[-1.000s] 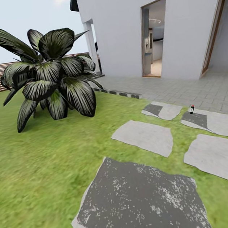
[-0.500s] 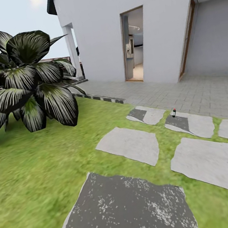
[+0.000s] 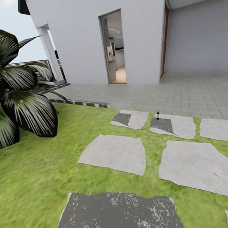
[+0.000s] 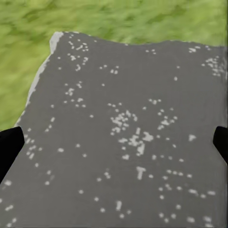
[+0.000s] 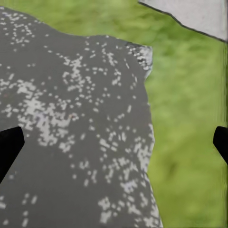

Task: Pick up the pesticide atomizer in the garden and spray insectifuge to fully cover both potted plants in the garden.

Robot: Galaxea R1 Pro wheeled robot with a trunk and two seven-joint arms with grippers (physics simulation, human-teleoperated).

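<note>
Head view. The whole scene has slid leftward across the last second: the large striped agave (image 3: 9, 85) now sits partly cut off at the left edge, and the pesticide atomizer (image 3: 158, 115) has drifted from the right part of the picture toward its centre. This is camera motion, not motion of the objects; judged from it, the robot is turning to face the bottle, so the pick-up has not yet begun. The atomizer stands upright on a far stepping stone (image 3: 174, 125), close to the grey paving (image 3: 198, 94) by the house.

Left wrist view. The left gripper (image 4: 114, 145) hangs wide open and empty over the dark speckled stone (image 4: 123, 142); only its fingertips show at the two edges.

Right wrist view. The right gripper (image 5: 114, 142) is likewise spread wide with nothing held, above the same stone's edge and the lawn (image 5: 190, 142). The atomizer lies well apart, far ahead of both grippers.
</note>
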